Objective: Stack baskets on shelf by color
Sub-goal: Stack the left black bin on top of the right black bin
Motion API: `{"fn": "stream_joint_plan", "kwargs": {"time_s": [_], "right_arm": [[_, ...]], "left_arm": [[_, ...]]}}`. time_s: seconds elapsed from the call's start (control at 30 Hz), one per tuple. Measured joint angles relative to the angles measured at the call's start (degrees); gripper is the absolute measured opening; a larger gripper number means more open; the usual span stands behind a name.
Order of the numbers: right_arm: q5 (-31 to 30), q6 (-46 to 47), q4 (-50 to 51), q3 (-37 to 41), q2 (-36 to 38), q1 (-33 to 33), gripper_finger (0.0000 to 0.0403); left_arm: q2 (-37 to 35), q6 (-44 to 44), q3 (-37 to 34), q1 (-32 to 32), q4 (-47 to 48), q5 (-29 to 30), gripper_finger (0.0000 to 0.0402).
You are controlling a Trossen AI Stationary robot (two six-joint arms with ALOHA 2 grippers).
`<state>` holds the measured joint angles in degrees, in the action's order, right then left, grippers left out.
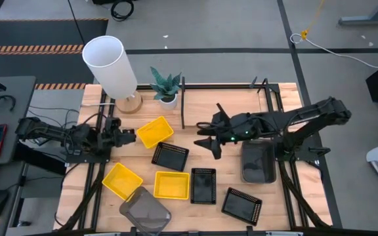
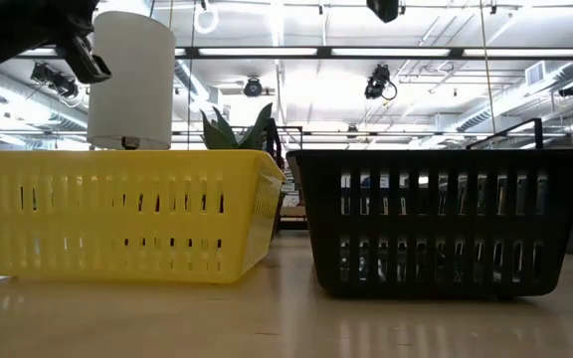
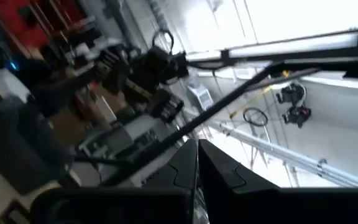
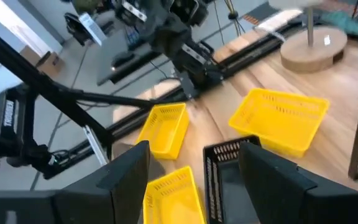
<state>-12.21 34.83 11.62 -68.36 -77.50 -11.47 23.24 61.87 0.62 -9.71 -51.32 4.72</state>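
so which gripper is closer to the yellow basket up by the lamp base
Left. The left gripper sits right beside the yellow basket, at its edge. The right gripper is farther off, across bare table on its other side.

lamp: was placed at table's far left, plant pot just right of it
baskets: were scattered across the near half
shelf: was set right of the pot

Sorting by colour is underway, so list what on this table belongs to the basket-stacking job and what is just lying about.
Belongs to the job: yellow baskets; black baskets; grey baskets; shelf.

Just lying about: white lamp; potted plant.
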Motion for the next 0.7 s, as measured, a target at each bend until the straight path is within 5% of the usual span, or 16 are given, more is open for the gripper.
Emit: {"fn": "stream_joint_plan", "kwargs": {"time_s": [0.17, 0.37, 0.7], "right_arm": [[1.8, 0.6, -0.8, 0.0, -1.9, -0.6, 0.0249], [2.2, 1.5, -0.5, 0.0, -2.0, -0.5, 0.0249], [6.8, -0.3, 5.1, 0.0, -0.6, 1.5, 0.0249]], "left_arm": [[0.7, -0.3, 6.5, -1.6, 13.7, -3.2, 0.0022], [4.7, -7.2, 20.7, -3.9, 45.6, -4.9, 0.0023], [16.1, -7.5, 35.8, -7.2, 68.8, -4.5, 0.0072]]}}
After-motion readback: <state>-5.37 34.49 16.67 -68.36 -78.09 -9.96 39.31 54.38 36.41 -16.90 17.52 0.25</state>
